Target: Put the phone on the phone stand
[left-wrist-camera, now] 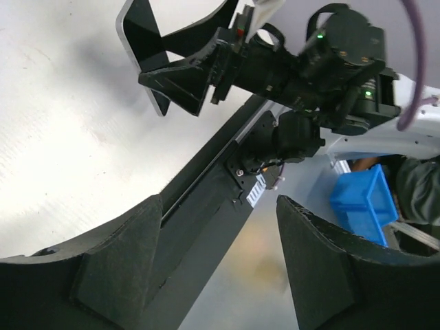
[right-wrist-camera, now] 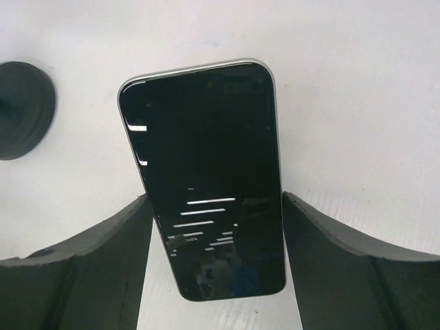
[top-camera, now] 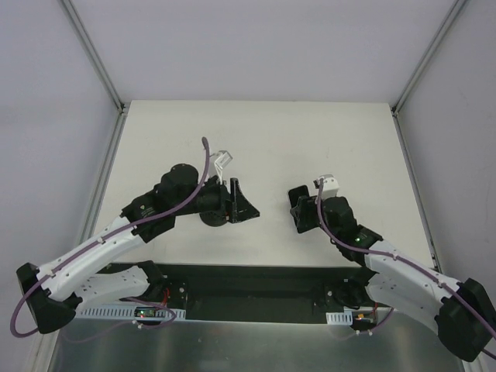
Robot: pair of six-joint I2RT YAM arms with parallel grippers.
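The glossy black flat phone (right-wrist-camera: pixel 206 158) is pinched by its long edges in the right tool (right-wrist-camera: pixel 214 203), above the white bench (right-wrist-camera: pixel 350 82). So slick a hold could slip as the phone meets the round-based black phone stand (right-wrist-camera: pixel 24 110), which seems unheld and might skid. The left tool (left-wrist-camera: pixel 218 206) is spread and empty; its view alone shows the phone airborne.

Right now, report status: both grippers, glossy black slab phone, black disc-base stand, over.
Left gripper open, empty. Right gripper shut on phone. Phone not on stand; disc base shows apart, bare table between.
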